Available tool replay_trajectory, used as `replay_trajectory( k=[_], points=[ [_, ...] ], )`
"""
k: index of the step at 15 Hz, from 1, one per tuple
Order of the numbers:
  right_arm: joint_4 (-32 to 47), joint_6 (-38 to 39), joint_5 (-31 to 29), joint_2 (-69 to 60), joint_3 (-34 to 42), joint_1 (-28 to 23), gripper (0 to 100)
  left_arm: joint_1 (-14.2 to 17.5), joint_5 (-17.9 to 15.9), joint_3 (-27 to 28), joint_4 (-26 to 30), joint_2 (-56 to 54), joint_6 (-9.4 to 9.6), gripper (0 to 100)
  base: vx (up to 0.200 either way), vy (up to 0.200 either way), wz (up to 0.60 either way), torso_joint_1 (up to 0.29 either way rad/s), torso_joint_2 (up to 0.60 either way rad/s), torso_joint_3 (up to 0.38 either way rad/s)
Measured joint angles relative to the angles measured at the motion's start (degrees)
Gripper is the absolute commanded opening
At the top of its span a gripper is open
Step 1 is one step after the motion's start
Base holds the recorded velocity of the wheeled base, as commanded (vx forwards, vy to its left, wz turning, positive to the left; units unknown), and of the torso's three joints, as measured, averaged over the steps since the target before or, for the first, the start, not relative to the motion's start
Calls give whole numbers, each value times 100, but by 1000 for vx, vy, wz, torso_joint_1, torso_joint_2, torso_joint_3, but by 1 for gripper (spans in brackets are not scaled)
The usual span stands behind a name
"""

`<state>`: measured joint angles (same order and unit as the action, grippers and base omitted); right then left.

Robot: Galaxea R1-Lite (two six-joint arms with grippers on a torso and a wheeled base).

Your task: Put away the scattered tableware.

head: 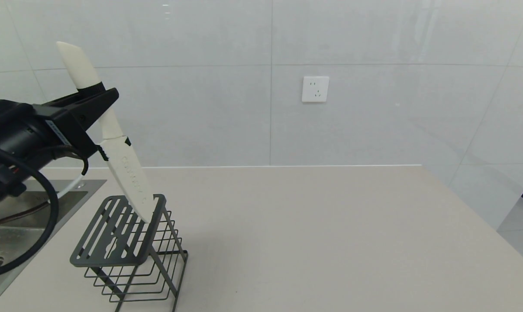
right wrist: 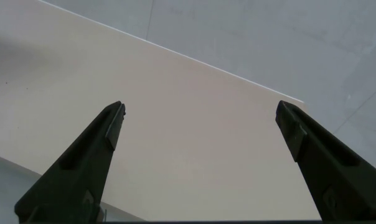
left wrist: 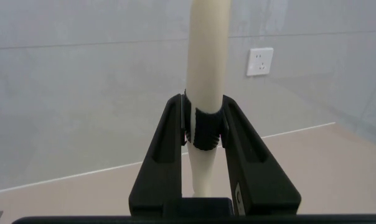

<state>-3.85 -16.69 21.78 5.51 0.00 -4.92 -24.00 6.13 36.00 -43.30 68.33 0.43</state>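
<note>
Here the black left gripper [head: 100, 96] clamps a cream-white kitchen knife [head: 129, 175], tip at a dark slotted metal rack [head: 110, 229]. Best eased straight into one slot.

The knife [head: 125, 173] is finished in a smooth cream matt, its blade looking ceramic and its handle plastic, and the left gripper [left wrist: 206, 115] and the right gripper [right wrist: 199, 111] are made of black matt plastic. The knife rack [head: 114, 234] is formed of dark grey metal wire and slotted sheet with a matt coating, while the sink [head: 19, 229] is made of brushed stainless steel. The countertop [head: 309, 238] is surfaced in smooth beige matt, the wall tiles [head: 374, 34] are glazed to a pale gloss, and the socket [head: 315, 89] is moulded in smooth white plastic.
</note>
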Motion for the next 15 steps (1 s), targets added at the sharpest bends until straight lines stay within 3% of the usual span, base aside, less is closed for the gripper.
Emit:
replay_trajectory(
  k=[15],
  points=[
    [-17,-9,0,7,0,0,100,63,-1,-202,-7,-130,11,0,0,0,0,0,0,0]
  ],
)
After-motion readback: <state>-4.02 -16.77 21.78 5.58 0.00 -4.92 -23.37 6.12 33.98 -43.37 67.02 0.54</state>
